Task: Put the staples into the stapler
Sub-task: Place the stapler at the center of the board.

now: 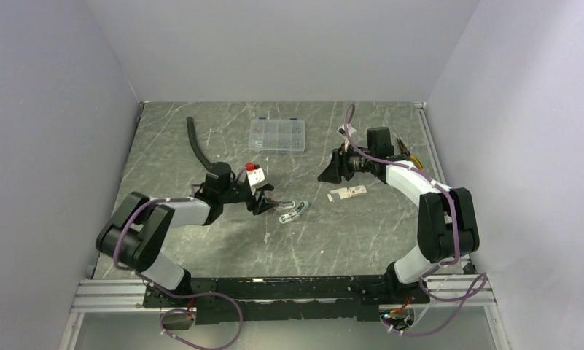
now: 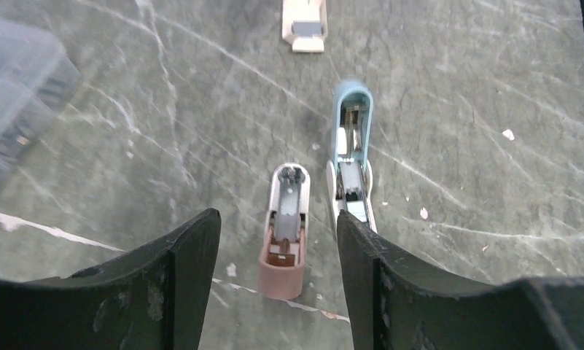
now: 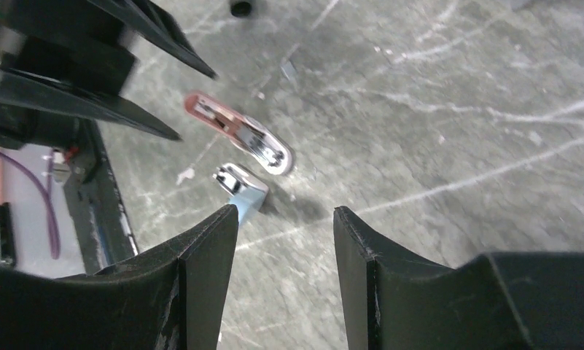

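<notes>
Two robot arms reach over a dark marbled desk [image 1: 223, 248].

The staples [image 2: 308, 28] are hard to make out. They show only as a small grey block on a pale flat carton [image 1: 345, 193]. The top edge of the left wrist view cuts this carton off.

A clear compartment box [image 1: 277, 135] sits near the middle of the desk's far edge. Its contents are too small to tell, and it is only a blur in the left wrist view.

Near the desk's middle two mini staplers lie side by side, both hinged open: a brown stapler [image 2: 283, 233] and a blue stapler [image 2: 352, 146].

The left gripper [image 2: 278, 219] has its jaws spread and grasps nothing. The brown stapler lies on the desk between its fingers. The blue stapler's near end slips behind one finger, so I cannot tell whether they touch.

The right gripper [image 3: 285, 211] is also spread and empty. It hangs just on the far side of the carton.
</notes>
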Tool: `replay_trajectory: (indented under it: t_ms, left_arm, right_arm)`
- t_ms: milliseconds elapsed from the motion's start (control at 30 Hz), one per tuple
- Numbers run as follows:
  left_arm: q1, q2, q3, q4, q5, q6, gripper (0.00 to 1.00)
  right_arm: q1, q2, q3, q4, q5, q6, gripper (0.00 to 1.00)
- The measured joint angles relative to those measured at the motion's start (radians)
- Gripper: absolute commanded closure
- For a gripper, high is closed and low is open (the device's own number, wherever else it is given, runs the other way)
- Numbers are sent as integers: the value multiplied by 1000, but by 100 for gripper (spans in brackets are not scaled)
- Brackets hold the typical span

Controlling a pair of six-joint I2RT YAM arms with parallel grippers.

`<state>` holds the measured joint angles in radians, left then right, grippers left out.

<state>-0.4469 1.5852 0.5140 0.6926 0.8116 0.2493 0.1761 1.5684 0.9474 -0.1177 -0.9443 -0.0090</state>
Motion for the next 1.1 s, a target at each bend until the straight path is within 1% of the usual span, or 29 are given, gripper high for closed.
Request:
replay_trajectory:
  t_ms: [100, 167, 200, 267, 367, 467, 567, 767, 1100]
  left_arm:
    - [11, -89, 63, -151, -3, 32, 34]
    - [21, -116, 156, -291, -13, 48, 34]
    - [27, -117, 227, -383, -31, 53, 34]
    - [36, -117, 342, -519, -70, 60, 33]
    - [51, -122, 470, -715, -129, 63, 33]
    - [57, -122, 549, -872, -171, 71, 32]
    - [57, -123, 613, -1008, -193, 79, 32]
    - [57, -146, 658, -1125, -207, 86, 32]
    - [57, -150, 659, -1148, -203, 86, 32]
  right_arm:
    - [-3, -12, 3, -97, 61, -79, 45]
    - [-3, -27, 4, -158, 116, -132, 44]
    - [-4, -34, 5, -182, 142, -156, 45]
    - [-3, -56, 5, -233, 212, -208, 48]
    - [-3, -87, 5, -277, 299, -258, 54]
    - [0, -84, 10, -307, 373, -280, 59]
    - [13, -58, 15, -328, 447, -290, 61]
    - [69, -13, 14, -344, 570, -290, 65]
    - [130, 76, 31, -345, 686, -276, 69]
